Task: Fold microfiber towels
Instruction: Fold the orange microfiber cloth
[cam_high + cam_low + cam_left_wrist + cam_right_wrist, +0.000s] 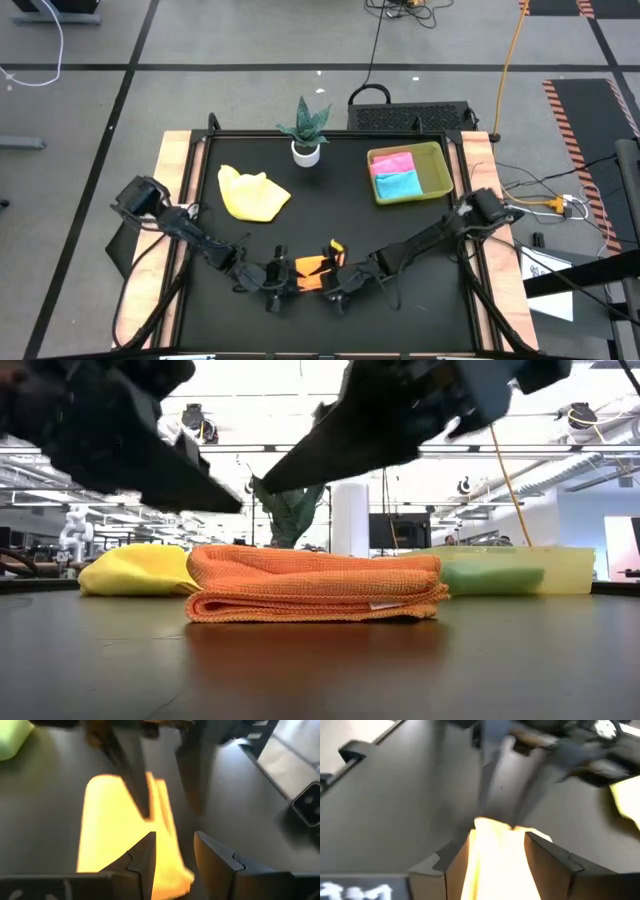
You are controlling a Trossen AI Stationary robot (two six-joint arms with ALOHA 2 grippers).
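Note:
An orange towel (pixel 312 270) lies folded in several flat layers on the black table, near the middle of its front edge; it also shows in the low view (pixel 315 595). My left gripper (pixel 174 837) hovers open just above the towel's left end. My right gripper (pixel 496 837) hovers open above its right end, fingertips facing the left gripper's. In the low view both sets of fingers (pixel 235 505) stand clear above the towel. A yellow towel (pixel 252 193) lies crumpled at the far left. A pink towel (pixel 393 163) and a light blue towel (pixel 400 184) lie in the tray.
A yellow-green tray (pixel 440 165) stands at the far right of the table. A small potted plant (pixel 305 130) stands at the far edge, near the middle. Bare black table surface lies between the orange towel and the plant. Wooden rails run along the table's left and right sides.

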